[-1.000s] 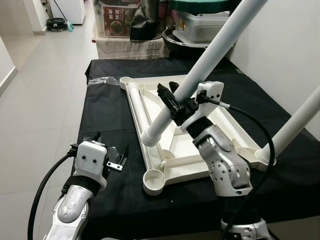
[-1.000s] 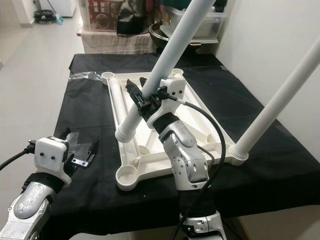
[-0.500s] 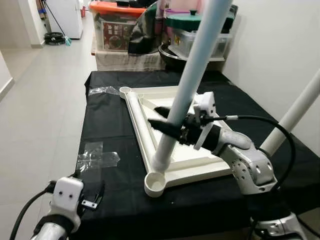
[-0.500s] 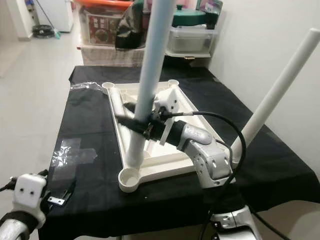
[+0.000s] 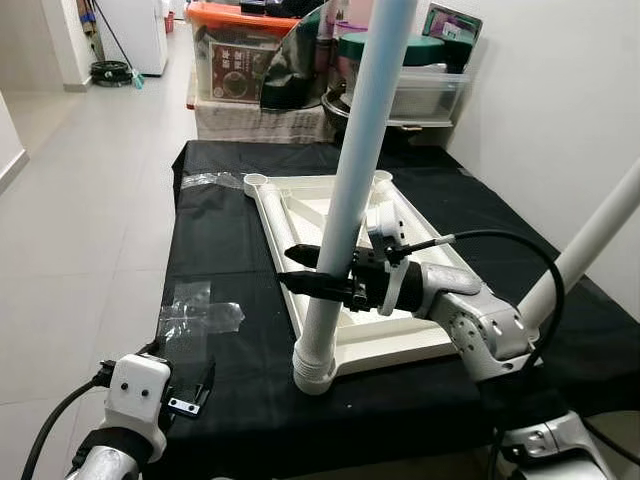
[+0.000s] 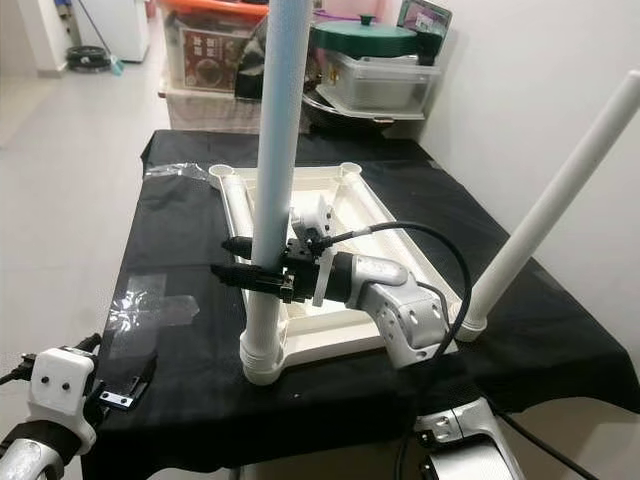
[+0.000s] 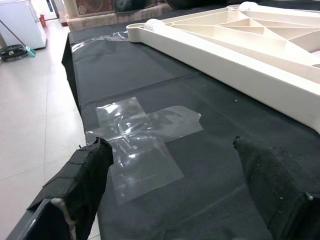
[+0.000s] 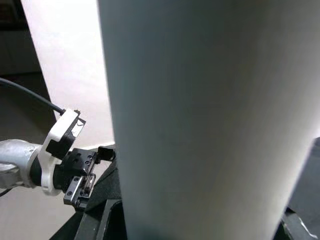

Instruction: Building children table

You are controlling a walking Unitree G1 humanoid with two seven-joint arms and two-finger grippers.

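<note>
Tabletop (image 5: 345, 345), cream plastic, lying upside down on a black cloth (image 5: 230, 250) over a low surface, ribs and corner sockets facing up. White tube leg (image 5: 350, 190) standing nearly upright with its ringed foot seated in the near corner socket (image 5: 314, 378). Right gripper (image 5: 312, 270) clamped around that leg partway up, black fingers (image 5: 300, 252) closing on it from both sides, silver arm reaching in from the right. Second leg (image 6: 545, 210) already planted in the right-hand corner socket, leaning away toward the wall. Two far corner sockets (image 5: 254, 181) open and facing up. Left gripper (image 5: 180, 385) low at the near left edge of the cloth, well apart from the tabletop, fingers (image 7: 85, 175) spread wide and holding nothing. Crumpled clear tape (image 7: 145, 135) stuck to the cloth just ahead of it, more tape (image 5: 212, 180) near the far left corner. Storage bins (image 5: 240, 60) and a lidded pot (image 6: 370, 40) stacked behind, against the wall.
</note>
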